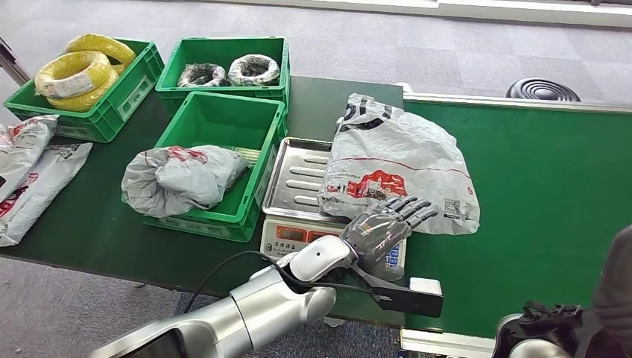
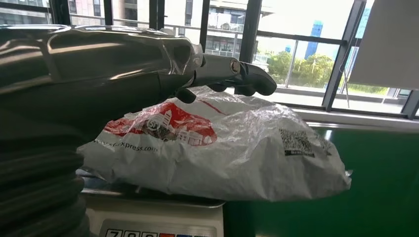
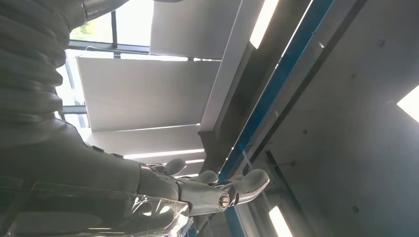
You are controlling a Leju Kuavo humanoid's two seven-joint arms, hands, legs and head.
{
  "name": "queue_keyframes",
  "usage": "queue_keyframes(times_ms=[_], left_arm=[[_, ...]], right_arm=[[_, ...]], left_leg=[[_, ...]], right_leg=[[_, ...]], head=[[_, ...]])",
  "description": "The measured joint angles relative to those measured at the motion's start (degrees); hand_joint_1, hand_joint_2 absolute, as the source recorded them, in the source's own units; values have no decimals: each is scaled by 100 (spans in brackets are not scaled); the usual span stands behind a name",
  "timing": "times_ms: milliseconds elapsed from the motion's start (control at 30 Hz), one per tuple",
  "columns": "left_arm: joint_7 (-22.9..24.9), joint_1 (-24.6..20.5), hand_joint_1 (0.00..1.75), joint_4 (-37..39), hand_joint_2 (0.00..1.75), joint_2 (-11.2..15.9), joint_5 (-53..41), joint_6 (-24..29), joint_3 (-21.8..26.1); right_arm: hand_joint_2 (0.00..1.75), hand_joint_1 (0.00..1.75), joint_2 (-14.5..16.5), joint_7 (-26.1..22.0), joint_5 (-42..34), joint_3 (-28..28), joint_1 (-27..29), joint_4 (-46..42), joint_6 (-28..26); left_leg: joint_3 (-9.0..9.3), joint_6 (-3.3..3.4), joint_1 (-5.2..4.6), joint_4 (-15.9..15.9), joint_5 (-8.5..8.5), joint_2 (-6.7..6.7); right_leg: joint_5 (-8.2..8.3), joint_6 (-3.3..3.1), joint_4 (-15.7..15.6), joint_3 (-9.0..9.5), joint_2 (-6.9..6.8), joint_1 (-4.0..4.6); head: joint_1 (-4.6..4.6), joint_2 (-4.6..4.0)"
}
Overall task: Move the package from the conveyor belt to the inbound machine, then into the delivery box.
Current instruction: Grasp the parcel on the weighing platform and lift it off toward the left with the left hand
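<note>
The package [image 1: 399,165], a crinkled white mailer bag with a red printed logo and a black code square, lies half on the steel tray of the weighing scale [image 1: 298,175] and half on the green conveyor belt [image 1: 536,194], its bulk spilling toward 3 o'clock off the tray. The left hand [image 1: 384,227] sits at 6 o'clock of the package, just at its near edge, palm down with its fingers [image 1: 410,209] stretched out and spread, holding nothing; in the left wrist view the same fingers [image 2: 247,79] reach out over the top of the bag [image 2: 222,148], whether touching it or just clear of it cannot be told. The scale's front panel, with its lit display, faces the robot below the tray. At 9 o'clock of the scale stands a green crate [image 1: 216,160] with a grey-white bag [image 1: 179,177] slumped over its near wall. Behind it, toward 12 o'clock, a second green crate [image 1: 227,67] holds two wrapped coils, and at 10 o'clock a third crate [image 1: 86,89] holds yellow cable coils [image 1: 78,71]. More white mailer bags [image 1: 30,171] lie on the dark green worktop [image 1: 89,216] at the far 9 o'clock edge. The right hand [image 3: 217,190] points up at the ceiling lights (its wrist camera looks upward), fingers [image 3: 249,182] loosely extended and apart, nothing in them.
</note>
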Motion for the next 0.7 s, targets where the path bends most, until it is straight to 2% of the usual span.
queue_keyframes(times_ms=[267,700], left_arm=[[-37,29,0,387,175,5,0,-53,-149],[-37,29,0,529,175,5,0,-53,-247]], right_arm=[[175,0,1,0,17,189,5,43,0],[175,0,1,0,19,243,5,58,0]], left_leg=[[-1,0,0,0,0,-2],[-1,0,0,0,0,-3]], right_leg=[[0,0,0,0,-1,0],[0,0,0,0,-1,0]], head=[[0,0],[0,0]])
